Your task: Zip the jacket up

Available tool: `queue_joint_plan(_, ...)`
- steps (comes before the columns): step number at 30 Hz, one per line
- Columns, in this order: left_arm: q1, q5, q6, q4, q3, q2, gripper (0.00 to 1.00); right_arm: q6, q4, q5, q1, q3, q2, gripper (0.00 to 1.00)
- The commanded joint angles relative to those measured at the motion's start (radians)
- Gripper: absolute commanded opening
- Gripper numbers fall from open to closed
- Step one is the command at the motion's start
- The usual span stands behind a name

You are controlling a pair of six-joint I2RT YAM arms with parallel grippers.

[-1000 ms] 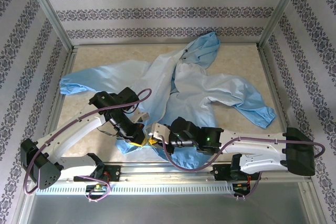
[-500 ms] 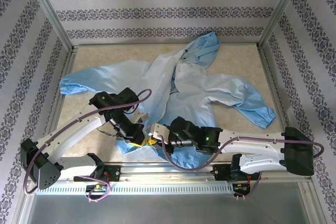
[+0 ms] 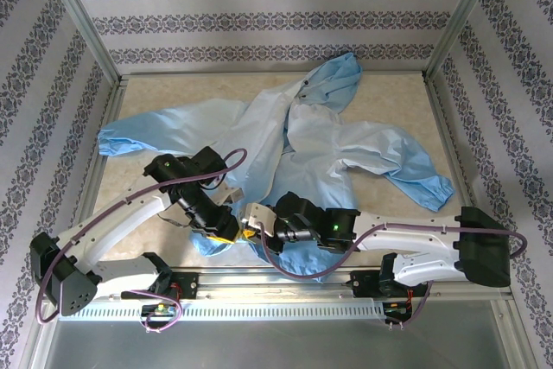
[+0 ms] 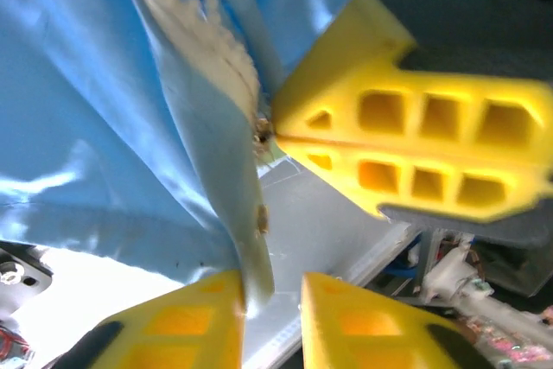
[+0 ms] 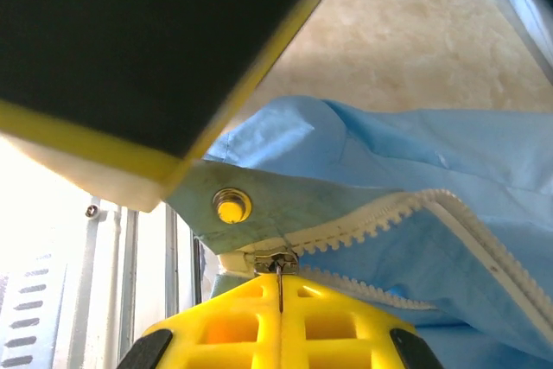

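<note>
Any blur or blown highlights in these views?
Top external: sharp, evenly lit, mild sheen on light-blue shiny jacket. Left wrist: big yellow ribbed gripper finger soft, lower-left corner blown white. Right wrist: pale zipper teeth and brass snap sharp; black-and-yellow gripper finger overhead defocused, left edge overexposed.

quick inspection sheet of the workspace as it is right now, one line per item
surface: beige table, bare around the jacket
job's things: light-blue jacket lying open, hood at the far side; zipper slider at the bottom hem, teeth beyond it unjoined
clutter: nothing seen
grippers: left gripper fingers apart, hem edge in the gap; right gripper shut on the zipper slider
cables: purple cable looping along each arm
surroundings: patterned walls, metal frame posts
</note>
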Motion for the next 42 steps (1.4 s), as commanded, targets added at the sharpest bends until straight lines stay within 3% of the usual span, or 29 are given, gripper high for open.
queue_joint_plan(1,0.010,-0.014,-0.033,0.009,-0.002,-0.042,0.38,0.019,0.014,-0.028,-0.006,0.015,0.021,0.00)
queue_joint_plan(3,0.010,-0.035,-0.073,0.046,-0.020,-0.075,0.49,0.023,0.019,-0.033,-0.004,0.014,0.026,0.00)
queue_joint_plan(6,0.010,-0.072,-0.177,0.127,-0.081,-0.149,0.57,0.027,0.028,-0.035,-0.002,0.013,0.032,0.00)
queue_joint_plan(15,0.004,-0.099,-0.472,0.488,-0.346,-0.395,0.61,0.036,0.038,-0.040,-0.001,0.018,0.044,0.00)
queue_joint_plan(22,-0.050,-0.108,-0.558,0.636,-0.448,-0.432,0.60,0.045,0.036,-0.023,-0.001,0.022,0.054,0.00)
queue_joint_plan(24,-0.063,-0.108,-0.565,0.655,-0.462,-0.429,0.54,0.047,0.036,-0.016,-0.001,0.025,0.059,0.00)
queue_joint_plan(28,-0.065,-0.127,-0.535,0.593,-0.445,-0.428,0.18,0.051,0.035,-0.002,-0.004,0.027,0.062,0.00)
queue_joint_plan(31,-0.065,-0.137,-0.506,0.517,-0.421,-0.422,0.00,0.059,0.030,0.010,-0.010,0.031,0.066,0.00)
queue_joint_plan(42,-0.064,-0.112,-0.402,0.326,-0.335,-0.372,0.00,0.077,-0.031,0.080,-0.021,0.077,0.094,0.00)
